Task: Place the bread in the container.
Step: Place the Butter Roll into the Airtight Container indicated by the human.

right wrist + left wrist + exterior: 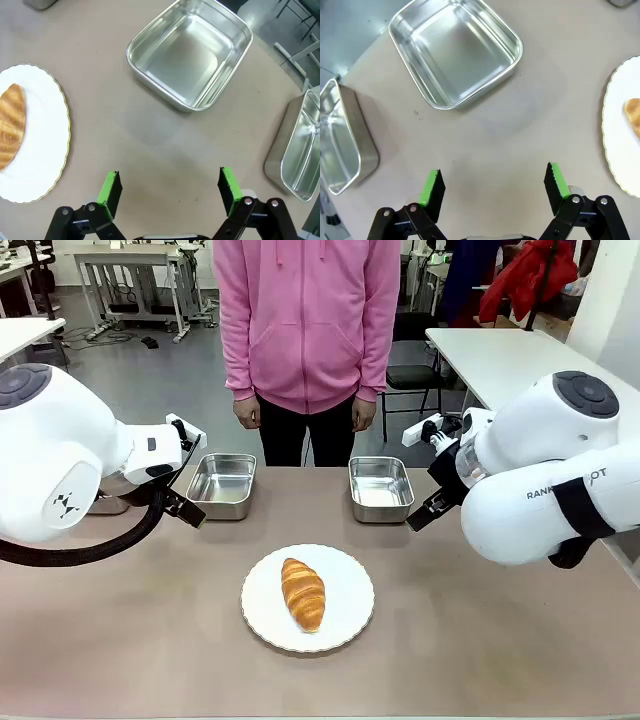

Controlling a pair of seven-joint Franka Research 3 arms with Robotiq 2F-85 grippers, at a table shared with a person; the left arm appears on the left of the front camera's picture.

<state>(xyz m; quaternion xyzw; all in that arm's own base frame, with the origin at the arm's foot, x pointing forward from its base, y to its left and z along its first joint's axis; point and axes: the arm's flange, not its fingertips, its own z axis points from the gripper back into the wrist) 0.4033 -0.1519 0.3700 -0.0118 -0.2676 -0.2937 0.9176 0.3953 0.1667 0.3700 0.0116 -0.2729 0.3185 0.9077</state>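
The bread (302,593), a golden-brown croissant, lies on a round white plate (347,580) at the table's middle front. Two shiny steel containers stand behind it, one at the left (222,485) and one at the right (380,488), both empty. My left gripper (494,182) hovers open over bare table, with the left container (455,52) ahead of it and the bread's tip (634,112) at the picture's right edge. My right gripper (170,187) is open too, over bare table to the right of the bread (11,125).
A person in a pink hoodie stands at the far edge, hands (245,412) hanging at the sides. A further steel pan (340,140) sits outside the left container and another (300,150) outside the right one. Bare tabletop (480,640) lies around the plate.
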